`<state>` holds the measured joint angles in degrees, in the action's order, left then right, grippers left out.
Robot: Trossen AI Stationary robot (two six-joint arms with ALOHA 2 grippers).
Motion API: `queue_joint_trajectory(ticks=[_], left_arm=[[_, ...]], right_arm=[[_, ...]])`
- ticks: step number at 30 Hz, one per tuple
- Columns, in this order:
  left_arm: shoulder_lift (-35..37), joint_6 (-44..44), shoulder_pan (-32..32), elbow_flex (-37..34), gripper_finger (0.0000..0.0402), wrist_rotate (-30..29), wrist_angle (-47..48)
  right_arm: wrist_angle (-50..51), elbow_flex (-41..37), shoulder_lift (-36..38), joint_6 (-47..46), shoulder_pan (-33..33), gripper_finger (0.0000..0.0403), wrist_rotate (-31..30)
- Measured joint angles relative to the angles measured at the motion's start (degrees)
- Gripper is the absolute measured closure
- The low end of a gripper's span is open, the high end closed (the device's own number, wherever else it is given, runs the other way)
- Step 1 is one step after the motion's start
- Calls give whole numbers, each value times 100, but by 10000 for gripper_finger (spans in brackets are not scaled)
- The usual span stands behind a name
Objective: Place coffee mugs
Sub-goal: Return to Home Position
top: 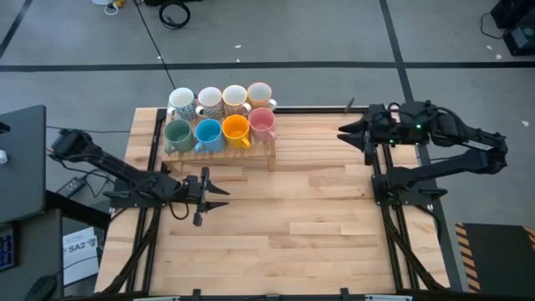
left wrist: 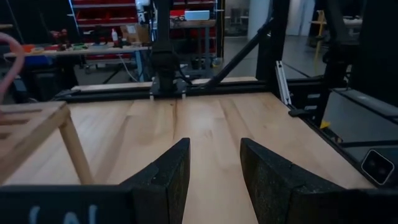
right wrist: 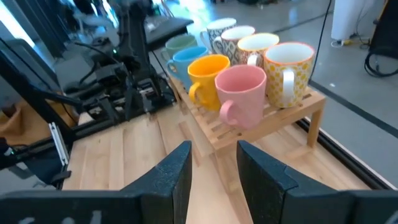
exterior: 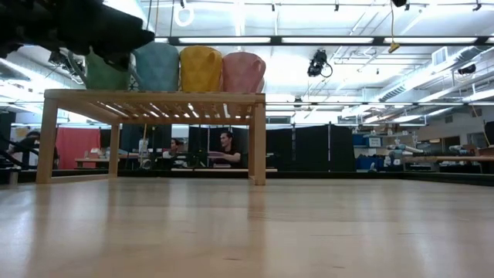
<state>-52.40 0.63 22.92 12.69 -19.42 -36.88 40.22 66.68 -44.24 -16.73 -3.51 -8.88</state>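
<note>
- High view: eight mugs (top: 236, 128) stand on the rack (top: 272, 155).
- Low view: four mugs (exterior: 201, 69) show there.
- Left wrist view: left end effector (left wrist: 214, 144) released, empty.
- Right wrist view: right end effector (right wrist: 214, 146) released; probably only parking the arms remains.

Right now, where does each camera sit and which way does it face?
High view: overhead, facing straight down on the light wooden table; both dark arms, left gripper and right gripper open.
Low view: table height, facing level toward the slatted wooden rack; arm part above.
Left wrist view: faces across the table to the right arm; own fingers.
Right wrist view: faces the rack; own fingers.
High, low, right wrist share the pink ceramic mug.
</note>
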Motion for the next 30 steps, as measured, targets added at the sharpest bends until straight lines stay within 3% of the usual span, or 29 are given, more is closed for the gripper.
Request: queue_joint_trajectory(ticks=[8,14,20,30], left_arm=[[1052,-330,0,-2,253,-6,1013],[1889,-431,0,-4,253,-155,1826],[2658,-472,0,-4,253,-153,2484],[3293,-479,0,-4,253,-153,3090]], right_arm=[[-615,-914,995,136,0,270,44],[-1175,-1745,1702,156,2,270,637],[-1794,-2625,2377,451,2,270,708],[-2144,-3724,3582,486,2,270,873]])
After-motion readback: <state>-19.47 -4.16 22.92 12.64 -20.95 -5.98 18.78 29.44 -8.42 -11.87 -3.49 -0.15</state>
